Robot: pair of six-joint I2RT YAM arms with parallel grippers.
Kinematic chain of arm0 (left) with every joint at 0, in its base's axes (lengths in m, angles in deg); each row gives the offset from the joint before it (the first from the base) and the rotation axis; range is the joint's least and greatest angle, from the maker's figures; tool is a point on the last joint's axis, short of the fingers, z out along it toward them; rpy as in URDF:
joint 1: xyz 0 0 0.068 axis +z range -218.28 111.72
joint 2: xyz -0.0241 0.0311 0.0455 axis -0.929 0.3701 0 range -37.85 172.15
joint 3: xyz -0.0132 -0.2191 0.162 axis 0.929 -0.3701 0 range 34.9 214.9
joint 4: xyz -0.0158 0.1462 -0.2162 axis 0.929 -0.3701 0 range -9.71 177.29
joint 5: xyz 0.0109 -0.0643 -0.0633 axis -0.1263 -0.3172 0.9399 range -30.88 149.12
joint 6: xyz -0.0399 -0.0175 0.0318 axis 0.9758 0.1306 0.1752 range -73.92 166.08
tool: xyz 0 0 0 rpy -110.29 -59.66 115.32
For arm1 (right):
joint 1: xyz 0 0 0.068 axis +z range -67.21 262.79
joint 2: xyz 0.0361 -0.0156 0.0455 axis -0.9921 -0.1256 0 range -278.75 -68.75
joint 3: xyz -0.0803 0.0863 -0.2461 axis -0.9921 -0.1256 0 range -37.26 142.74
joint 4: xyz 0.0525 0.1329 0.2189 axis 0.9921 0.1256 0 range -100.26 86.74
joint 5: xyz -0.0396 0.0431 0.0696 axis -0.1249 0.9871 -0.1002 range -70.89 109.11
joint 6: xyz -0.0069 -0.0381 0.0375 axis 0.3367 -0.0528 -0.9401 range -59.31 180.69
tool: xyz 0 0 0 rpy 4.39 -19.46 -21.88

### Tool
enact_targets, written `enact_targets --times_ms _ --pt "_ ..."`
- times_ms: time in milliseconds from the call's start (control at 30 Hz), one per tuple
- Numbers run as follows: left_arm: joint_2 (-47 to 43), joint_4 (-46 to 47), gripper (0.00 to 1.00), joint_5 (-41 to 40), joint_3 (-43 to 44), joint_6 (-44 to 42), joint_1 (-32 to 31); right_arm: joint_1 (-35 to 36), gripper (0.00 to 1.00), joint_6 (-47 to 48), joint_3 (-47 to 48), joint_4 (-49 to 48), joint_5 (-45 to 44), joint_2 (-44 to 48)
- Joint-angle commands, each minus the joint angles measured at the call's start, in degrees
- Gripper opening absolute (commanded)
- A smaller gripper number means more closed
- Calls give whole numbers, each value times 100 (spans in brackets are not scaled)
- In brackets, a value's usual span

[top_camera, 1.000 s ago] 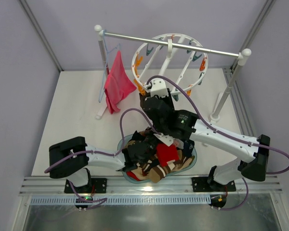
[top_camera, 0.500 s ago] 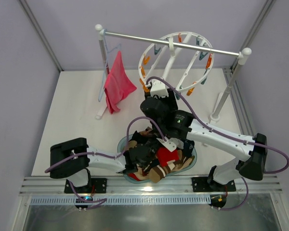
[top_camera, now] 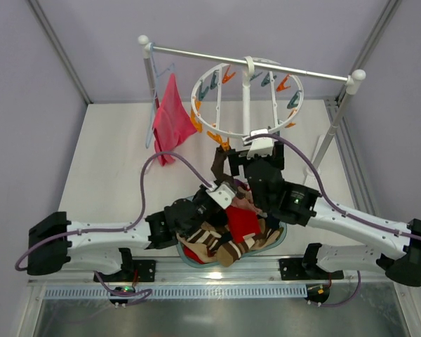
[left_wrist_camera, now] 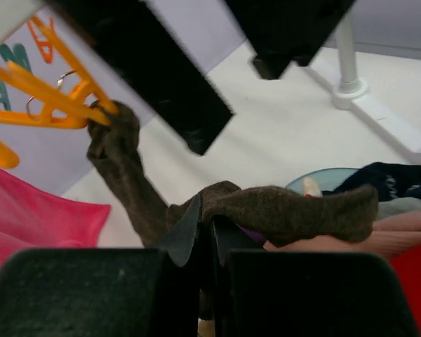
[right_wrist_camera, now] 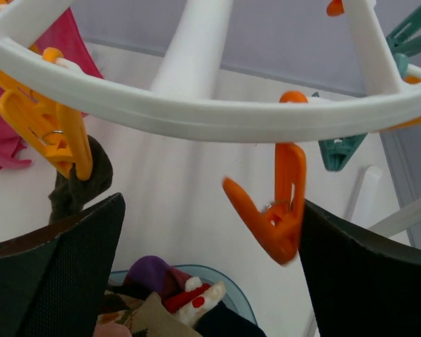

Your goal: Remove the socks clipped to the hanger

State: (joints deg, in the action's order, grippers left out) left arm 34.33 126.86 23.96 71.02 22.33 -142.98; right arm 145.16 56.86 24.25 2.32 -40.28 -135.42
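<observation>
The hanger (top_camera: pixel 196 95), a white spoked ring (right_wrist_camera: pixel 196 116) with orange and teal clips, hangs from the rail. One dark brown sock (left_wrist_camera: pixel 137 193) stays pinched at its top in an orange clip (left_wrist_camera: pixel 52 105), seen in the top view as a dark strip (top_camera: pixel 217 165). My left gripper (left_wrist_camera: pixel 210 225) is shut on the sock's lower part, just above the basket (top_camera: pixel 223 191). My right gripper (right_wrist_camera: pixel 210 246) is open under the ring's near rim (top_camera: pixel 258 146). An empty orange clip (right_wrist_camera: pixel 277 210) dangles by its right finger. Several other socks (top_camera: pixel 242 225) lie piled in the basket.
The teal basket (top_camera: pixel 282 235) sits at the near table edge between the arm bases. A pink cloth (top_camera: pixel 170 119) hangs on a light-blue wire hanger (top_camera: pixel 161 76) at the rail's left end. The metal rail (top_camera: pixel 316 74) rests on two white posts (top_camera: pixel 333 133).
My right gripper opened wide and moved right and nearer, off a clip. The tilted ring swung back. My left arm stretched out and rose from the basket, still shut.
</observation>
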Motion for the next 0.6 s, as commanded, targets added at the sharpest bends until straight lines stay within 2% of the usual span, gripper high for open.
enact_targets --times_ms 0,133,233,467,567 --pt "-782 -1395 0 658 317 1387 69 -5 100 269 -569 -1081 463 646" --pt "-1504 -2303 0 1133 282 1968 131 -23 100 304 -1202 -1223 482 1112" --pt "-1830 -2735 0 1117 142 2338 148 -40 100 296 -1562 -1495 508 1341" --pt "-1752 -2358 0 589 -781 3208 157 -76 100 138 -2468 -1847 657 2079" --pt "-1577 -1859 0 291 -1289 3717 148 -93 100 59 -2837 -1891 640 2500"
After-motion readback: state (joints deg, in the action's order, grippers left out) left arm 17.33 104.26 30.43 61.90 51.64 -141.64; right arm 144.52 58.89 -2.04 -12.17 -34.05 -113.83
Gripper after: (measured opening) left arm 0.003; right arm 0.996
